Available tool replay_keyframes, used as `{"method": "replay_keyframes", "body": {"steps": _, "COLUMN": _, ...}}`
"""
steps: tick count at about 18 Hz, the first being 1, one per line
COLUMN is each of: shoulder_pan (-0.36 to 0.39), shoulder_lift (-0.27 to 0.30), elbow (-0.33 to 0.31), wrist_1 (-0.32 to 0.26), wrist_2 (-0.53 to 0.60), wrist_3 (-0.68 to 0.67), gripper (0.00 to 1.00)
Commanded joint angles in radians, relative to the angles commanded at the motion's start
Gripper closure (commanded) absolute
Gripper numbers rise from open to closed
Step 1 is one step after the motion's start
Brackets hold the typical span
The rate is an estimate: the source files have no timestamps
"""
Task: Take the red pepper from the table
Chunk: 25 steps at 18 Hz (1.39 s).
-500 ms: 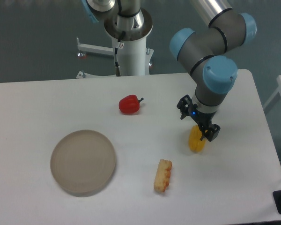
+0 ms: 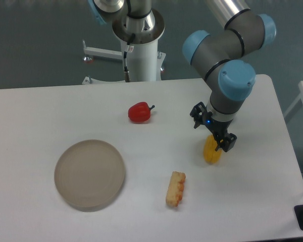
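**Hand is hanging over the wrong side of the bench while the red pepper waits untouched**

The red pepper is lying on its side on the white bench, toward the back and near the middle, with its short dark stem pointing right. Nothing is touching it, and it is sitting well apart from everything else, so an approach from above looks unobstructed.

The hand is sitting well to the right of the pepper, directly over a yellow piece that is lying on the bench. The dark fingers are overlapping the top of that yellow piece, but they are spread, not gripping it.

A round beige plate is resting at the front left, and a pale, orange-edged food piece is lying in front of the middle, both clear of the pepper.

Judging from this layout, the pick is not yet underway: the arm would need to travel left and toward the back before descending. The pepper's rounded, glossy body may slip unless the fingers are closing across its widest part.
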<state>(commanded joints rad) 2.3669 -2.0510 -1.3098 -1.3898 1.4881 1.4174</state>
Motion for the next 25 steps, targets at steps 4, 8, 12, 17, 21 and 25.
{"method": "replay_keyframes", "body": {"steps": 4, "shoulder_pan": -0.021, "shoulder_lift": 0.072, "elbow": -0.146, "wrist_1": 0.063, "wrist_2": 0.001, "wrist_3": -0.006, "gripper": 0.00}}
{"method": "replay_keyframes", "body": {"steps": 8, "shoulder_pan": -0.078, "shoulder_lift": 0.163, "elbow": -0.320, "wrist_1": 0.153, "wrist_2": 0.001, "wrist_3": -0.009, "gripper": 0.00}}
{"method": "replay_keyframes", "body": {"steps": 12, "shoulder_pan": -0.125, "shoulder_lift": 0.218, "elbow": -0.440, "wrist_1": 0.167, "wrist_2": 0.012, "wrist_3": -0.003, "gripper": 0.00}}
{"method": "replay_keyframes", "body": {"steps": 17, "shoulder_pan": -0.208, "shoulder_lift": 0.279, "elbow": -0.571, "wrist_1": 0.167, "wrist_2": 0.015, "wrist_3": -0.009, "gripper": 0.00}}
{"method": "replay_keyframes", "body": {"steps": 21, "shoulder_pan": -0.238, "shoulder_lift": 0.259, "elbow": -0.597, "wrist_1": 0.170, "wrist_2": 0.038, "wrist_3": -0.009, "gripper": 0.00}}
{"method": "replay_keyframes", "body": {"steps": 25, "shoulder_pan": -0.252, "shoulder_lift": 0.210, "elbow": -0.600, "wrist_1": 0.244, "wrist_2": 0.040, "wrist_3": 0.001, "gripper": 0.00}}
